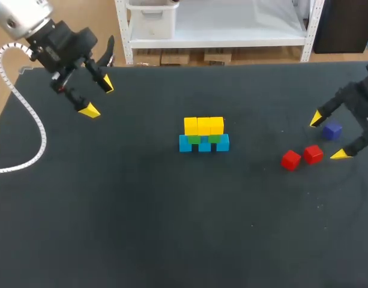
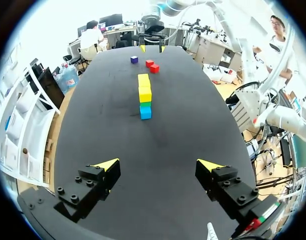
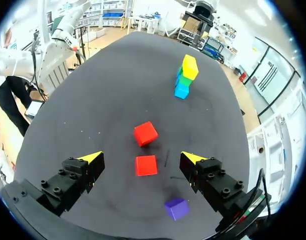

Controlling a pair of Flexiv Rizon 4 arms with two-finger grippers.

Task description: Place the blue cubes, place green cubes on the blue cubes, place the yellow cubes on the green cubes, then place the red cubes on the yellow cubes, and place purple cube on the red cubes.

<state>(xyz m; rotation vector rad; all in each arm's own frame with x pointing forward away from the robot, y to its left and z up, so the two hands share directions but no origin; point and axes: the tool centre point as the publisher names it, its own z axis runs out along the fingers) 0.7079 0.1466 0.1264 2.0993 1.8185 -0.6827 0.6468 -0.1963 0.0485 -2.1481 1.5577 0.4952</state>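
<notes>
A small wall stands mid-table: a row of blue cubes (image 1: 203, 144), green cubes (image 1: 203, 138) on them and yellow cubes (image 1: 203, 125) on top. Two red cubes (image 1: 291, 160) (image 1: 313, 154) and a purple cube (image 1: 332, 131) lie loose on the right. My right gripper (image 1: 329, 137) hangs open over them, the purple cube between its fingers in the head view, the nearer red cube (image 3: 145, 165) just ahead of it in the right wrist view, the purple cube (image 3: 176, 208) under it. My left gripper (image 1: 98, 97) is open and empty at the far left, the stack (image 2: 144, 95) far ahead of it.
The dark table (image 1: 141, 216) spreads wide around the stack. A white cable (image 1: 33, 123) loops from my left arm over the table's left part. Beyond the wall in the left wrist view lie the red cubes (image 2: 152, 66) and the purple cube (image 2: 134, 59).
</notes>
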